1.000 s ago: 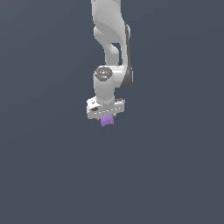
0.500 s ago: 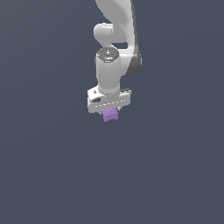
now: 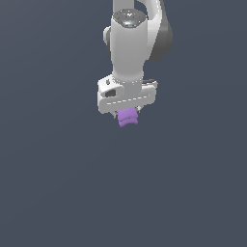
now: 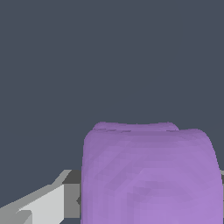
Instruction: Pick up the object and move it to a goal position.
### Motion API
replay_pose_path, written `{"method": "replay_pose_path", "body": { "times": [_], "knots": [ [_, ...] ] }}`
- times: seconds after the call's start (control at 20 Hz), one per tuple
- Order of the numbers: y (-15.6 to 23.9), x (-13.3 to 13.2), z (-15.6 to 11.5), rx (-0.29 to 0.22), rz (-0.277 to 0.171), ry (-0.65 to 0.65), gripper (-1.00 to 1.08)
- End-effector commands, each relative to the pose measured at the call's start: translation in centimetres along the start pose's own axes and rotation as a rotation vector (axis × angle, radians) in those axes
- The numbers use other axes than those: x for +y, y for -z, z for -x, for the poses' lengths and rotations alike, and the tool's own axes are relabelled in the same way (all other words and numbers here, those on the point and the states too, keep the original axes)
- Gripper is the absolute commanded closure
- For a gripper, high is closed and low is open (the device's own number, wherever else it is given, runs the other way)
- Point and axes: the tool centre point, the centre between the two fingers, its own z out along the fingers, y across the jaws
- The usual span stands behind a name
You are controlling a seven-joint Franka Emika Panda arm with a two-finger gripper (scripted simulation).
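The object is a small purple lumpy block (image 3: 128, 118), narrower than the white gripper. It hangs just under the gripper (image 3: 128, 115), which is shut on it. The fingers are mostly hidden behind the white hand and the block. In the wrist view the purple block (image 4: 151, 175) fills the lower right of the picture, with one grey-white finger (image 4: 48, 203) beside it. The block is held off the ground, with nothing touching it from below.
A plain dark grey-blue surface (image 3: 58, 183) lies all around. The white arm (image 3: 130, 43) rises above the gripper to the picture's top edge. No other objects and no goal marker show.
The arm has drawn nearer to the exterior camera and looks larger. The gripper with the purple block has shifted slightly toward the exterior view's right and stays shut on it.
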Motion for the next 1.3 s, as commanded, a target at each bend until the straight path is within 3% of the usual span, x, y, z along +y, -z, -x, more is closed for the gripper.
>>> {"method": "replay_pose_path", "body": {
  "times": [0.0, 0.65, 1.25],
  "knots": [
    [2.4, -0.4, -0.8, -0.001, 0.0, 0.0, 1.08],
    [12.7, -1.8, -4.9, -0.001, -0.001, -0.001, 1.08],
    [16.4, -2.3, -6.6, -0.001, -0.001, -0.001, 1.08]
  ]
}}
